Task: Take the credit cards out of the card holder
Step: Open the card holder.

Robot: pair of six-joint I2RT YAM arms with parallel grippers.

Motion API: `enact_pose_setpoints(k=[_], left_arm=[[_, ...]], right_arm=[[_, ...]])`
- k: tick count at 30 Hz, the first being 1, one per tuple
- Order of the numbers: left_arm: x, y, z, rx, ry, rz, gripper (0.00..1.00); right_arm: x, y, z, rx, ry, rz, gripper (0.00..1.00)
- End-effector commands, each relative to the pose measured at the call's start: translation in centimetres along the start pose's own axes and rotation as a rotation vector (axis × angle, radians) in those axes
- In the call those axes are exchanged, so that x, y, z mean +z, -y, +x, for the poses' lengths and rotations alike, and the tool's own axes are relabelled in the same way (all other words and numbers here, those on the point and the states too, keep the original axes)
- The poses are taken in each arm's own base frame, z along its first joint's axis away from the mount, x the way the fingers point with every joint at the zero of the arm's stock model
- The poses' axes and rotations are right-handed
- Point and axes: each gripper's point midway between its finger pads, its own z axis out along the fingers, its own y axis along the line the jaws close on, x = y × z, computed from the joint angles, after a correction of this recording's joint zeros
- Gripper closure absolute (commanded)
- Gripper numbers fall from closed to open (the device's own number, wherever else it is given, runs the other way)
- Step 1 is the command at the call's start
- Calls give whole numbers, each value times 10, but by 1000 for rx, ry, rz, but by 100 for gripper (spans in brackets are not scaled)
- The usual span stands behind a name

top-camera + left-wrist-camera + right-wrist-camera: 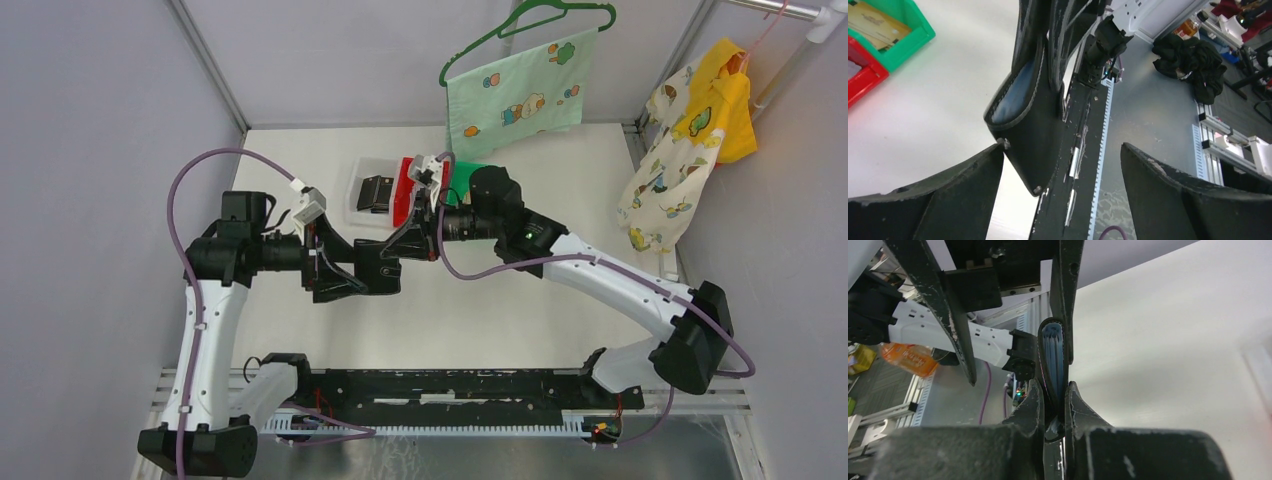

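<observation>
Right gripper clamped on card holder; left gripper spread apart, holder between its jaws.

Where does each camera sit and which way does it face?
Top external: above, behind the robot, looking down on the table; both arms show.
Left wrist: looks past open left gripper at the card holder; both fingers show.
Right wrist: looks along right gripper, shut on the card holder; its fingers show.
Shared: both wrist views show the card holder.
</observation>
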Motion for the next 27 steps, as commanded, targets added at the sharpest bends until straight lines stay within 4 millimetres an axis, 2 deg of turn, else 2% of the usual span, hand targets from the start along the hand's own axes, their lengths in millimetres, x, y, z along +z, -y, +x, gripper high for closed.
enact_pose_setpoints(k=[1, 5, 9, 15, 20, 27], left_arm=[[2, 0, -10, -76, 51, -17, 8], [2, -18, -22, -105, 135, -136, 23], [2, -16, -36, -151, 216, -159, 37], [1, -11, -46, -162, 227, -126, 42], [4, -18, -40, -189, 226, -134, 44], [6, -28, -31, -224, 226, -171, 58]], right_arm=[[-25, -14, -60, -130, 191, 64, 100], [-29, -14, -66, -139, 220, 82, 100], [-27, -11, -66, -121, 241, 86, 100], [-23, -10, -68, -104, 268, 93, 100], [-20, -6, -74, -85, 304, 123, 100], [-24, 2, -78, -66, 364, 199, 100]])
